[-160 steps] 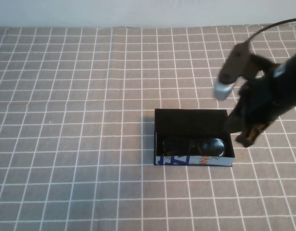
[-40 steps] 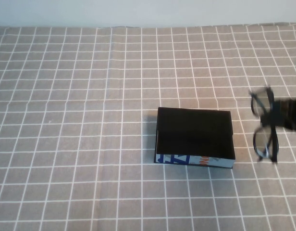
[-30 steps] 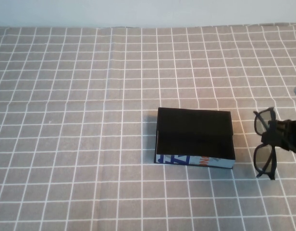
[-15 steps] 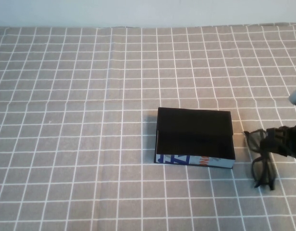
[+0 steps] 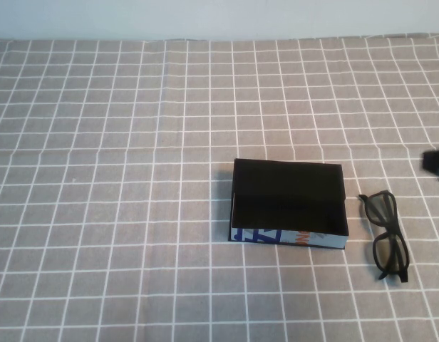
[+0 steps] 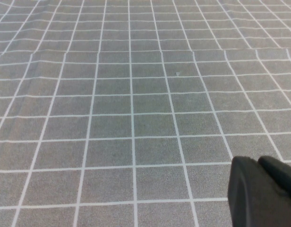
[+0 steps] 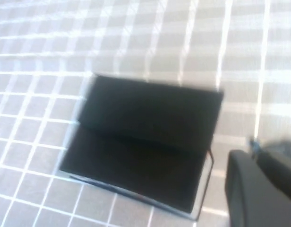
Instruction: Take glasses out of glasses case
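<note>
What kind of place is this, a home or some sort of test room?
Probably a test bench, not a home. A checked cloth covers the table before a plain wall, with only the glasses case and the glasses beside it. The right gripper sits at the edge; the left gripper hangs over cloth.

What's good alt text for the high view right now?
A pair of black glasses lies on the grey checked tablecloth just right of the open, empty glasses case, apart from it. Only a dark bit of the right gripper shows at the right edge, clear of the glasses; the left gripper is out of this view.
</note>
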